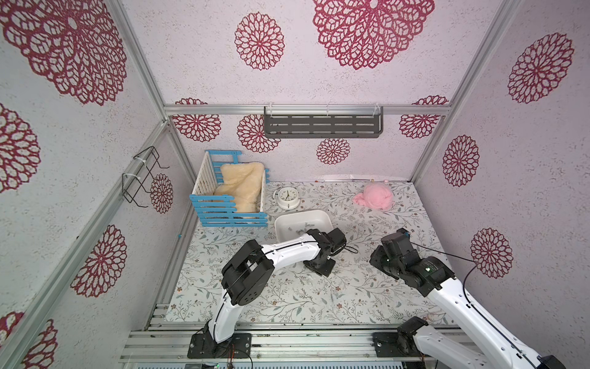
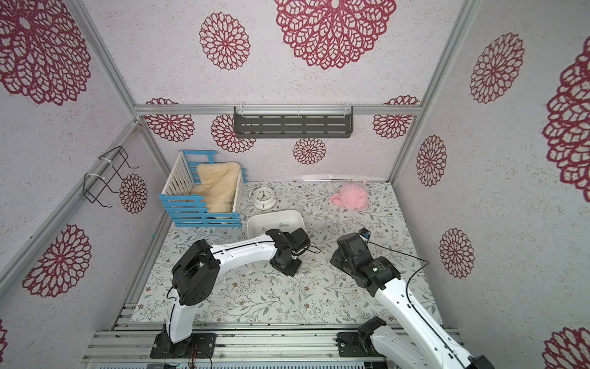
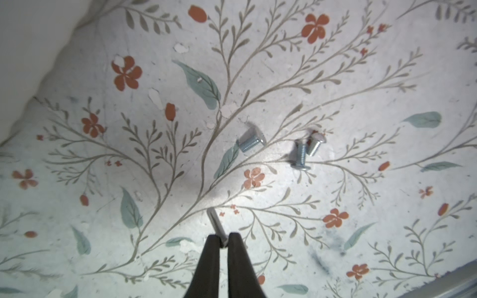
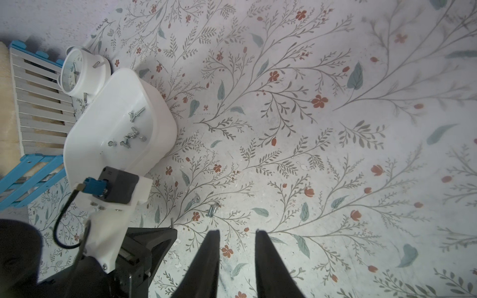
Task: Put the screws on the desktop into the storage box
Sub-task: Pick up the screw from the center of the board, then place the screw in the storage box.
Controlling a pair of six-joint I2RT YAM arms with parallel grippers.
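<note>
You had the left fingers (image 3: 209, 260) pinched on one screw (image 3: 215, 223), its shaft pointing straight out past the tips, just beside the storage box (image 3: 23, 46); three more screws (image 3: 251, 142) lay on the tabletop (image 3: 387, 232) near that box.

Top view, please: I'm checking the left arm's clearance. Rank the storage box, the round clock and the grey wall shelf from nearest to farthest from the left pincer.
1. The storage box, on the desktop just behind the left pincer.
2. The clock, farther back on the desktop, beyond the box.
3. The grey shelf, mounted high on the back wall.
</note>
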